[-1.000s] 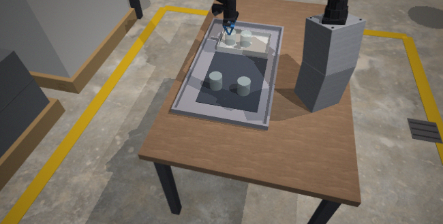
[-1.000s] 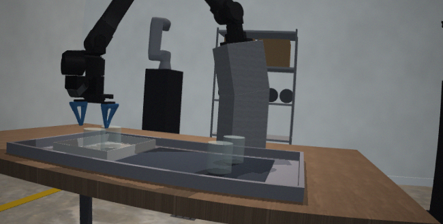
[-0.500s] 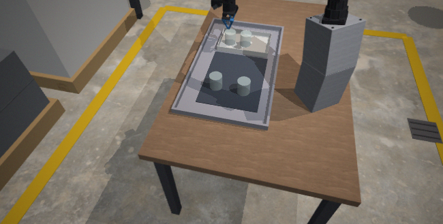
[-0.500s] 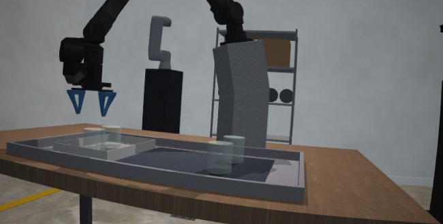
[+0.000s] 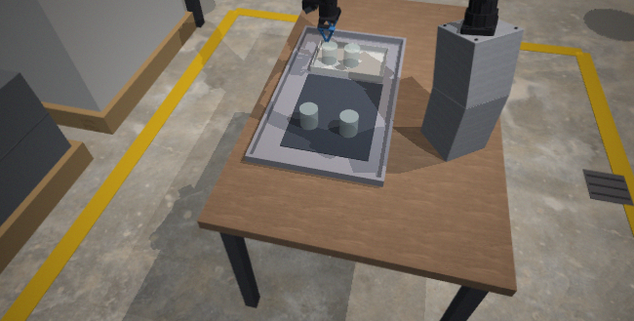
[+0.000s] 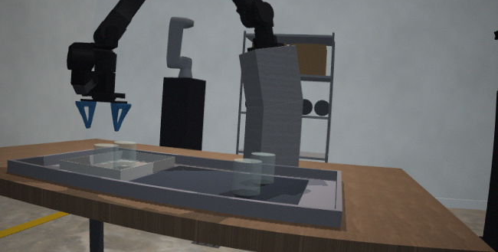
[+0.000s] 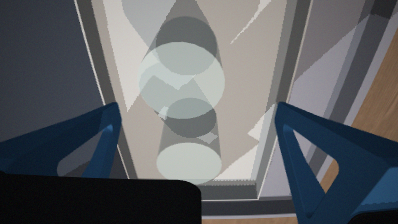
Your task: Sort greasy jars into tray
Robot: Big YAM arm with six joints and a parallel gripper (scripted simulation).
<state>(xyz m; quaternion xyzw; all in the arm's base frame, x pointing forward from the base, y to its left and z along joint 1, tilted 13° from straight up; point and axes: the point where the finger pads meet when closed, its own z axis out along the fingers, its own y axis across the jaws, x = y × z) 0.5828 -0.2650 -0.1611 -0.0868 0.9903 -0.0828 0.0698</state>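
Note:
Two glass jars (image 5: 330, 53) (image 5: 351, 55) stand upright inside the pale tray (image 5: 348, 76) at the far end of the steel table top (image 5: 265, 130). In the side view these jars (image 6: 104, 154) (image 6: 126, 149) show behind the tray's rim (image 6: 126, 172). Two more jars (image 5: 308, 115) (image 5: 348, 123) (image 6: 247, 177) (image 6: 263, 167) stand on the dark mat (image 5: 336, 93) (image 6: 180, 181). My gripper (image 5: 326, 36) (image 6: 103, 128) (image 7: 198, 110) is open and empty, hanging above the tray's left jar. The wrist view looks down on both tray jars (image 7: 182, 82) (image 7: 190, 162) between the blue fingers.
The steel top has a raised rim (image 6: 230, 206) all around and sits on a wooden table (image 5: 366, 218). The arm's grey pedestal (image 5: 468, 91) stands to the right of it. The tray's walls (image 7: 97, 55) lie close on both sides of the jars.

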